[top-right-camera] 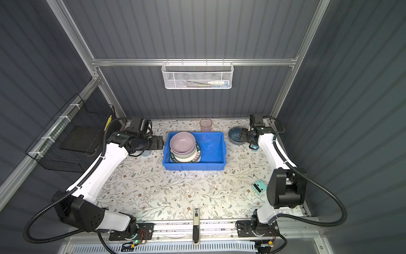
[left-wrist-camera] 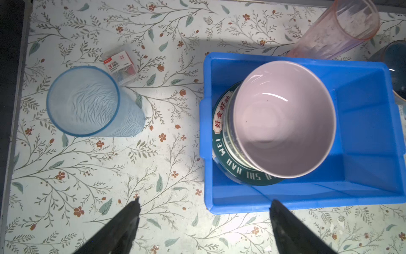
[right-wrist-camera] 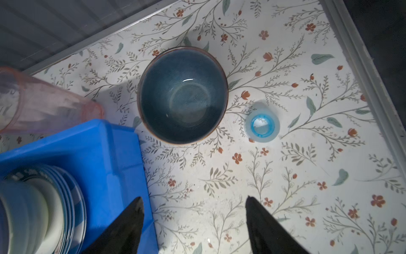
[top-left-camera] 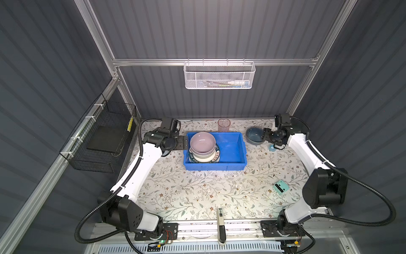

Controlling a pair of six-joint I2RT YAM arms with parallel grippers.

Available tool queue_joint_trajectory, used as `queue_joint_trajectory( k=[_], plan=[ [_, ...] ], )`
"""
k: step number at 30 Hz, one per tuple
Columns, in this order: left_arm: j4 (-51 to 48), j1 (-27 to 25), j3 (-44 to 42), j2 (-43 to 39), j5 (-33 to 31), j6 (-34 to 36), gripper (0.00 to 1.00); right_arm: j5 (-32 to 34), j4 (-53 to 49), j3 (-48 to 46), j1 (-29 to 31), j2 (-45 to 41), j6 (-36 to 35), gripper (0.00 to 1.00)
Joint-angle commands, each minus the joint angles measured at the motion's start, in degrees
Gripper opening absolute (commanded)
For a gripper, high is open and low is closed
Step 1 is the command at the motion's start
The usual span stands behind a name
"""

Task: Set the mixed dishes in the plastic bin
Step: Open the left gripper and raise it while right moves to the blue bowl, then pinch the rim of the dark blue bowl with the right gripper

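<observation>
Blue bin (top-left-camera: pixel 231 150) — lilac bowl (top-left-camera: pixel 202 141) atop stacked dishes (top-left-camera: pixel 205 158).

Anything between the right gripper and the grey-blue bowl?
Only bare floral tablecloth separates the right gripper from the grey-blue bowl, in the right wrist view.

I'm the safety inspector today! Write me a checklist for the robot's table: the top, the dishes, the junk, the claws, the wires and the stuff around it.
Surface: floral cloth, lying flat.
Job's things: bin holds a stack, with the lilac bowl on top and a lettered plate beneath. The pink tumbler, grey-blue bowl and blue tumbler are outside it, on the cloth.
Clutter: tape roll, teal block and small packet on the cloth.
Grippers: left gripper open, empty, by the bin; right gripper open, empty, near the grey-blue bowl.
Cables: black hoses loop off both arms, away from the dishes.
Surroundings: white basket on the back rail, black basket on the left wall.
</observation>
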Motion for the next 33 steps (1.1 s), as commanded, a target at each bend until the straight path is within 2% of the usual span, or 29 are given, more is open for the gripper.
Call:
queue_joint_trajectory(
  k=[1,7,14,27,33],
  plan=[
    [2.34,1.44,-3.98,-2.63,2.13,1.75,0.96,1.41,-3.78,5.8,-1.28,5.92,-1.48,0.68],
    [2.6,2.89,-7.4,-4.33,3.12,2.27,0.96,2.78,-5.48,14.68,-3.27,16.18,-1.14,0.59],
    [3.04,3.34,-10.2,-6.83,3.74,2.54,0.96,2.18,-6.0,20.28,-4.61,23.51,-1.2,0.51],
    [2.95,3.52,-10.96,-7.99,4.09,2.73,0.96,-0.8,-4.84,22.38,-4.79,29.79,-0.35,0.38],
    [2.69,3.52,-11.56,-8.94,3.92,2.68,0.96,-1.81,-4.55,22.5,-4.79,30.82,-0.35,0.28]
  ],
)
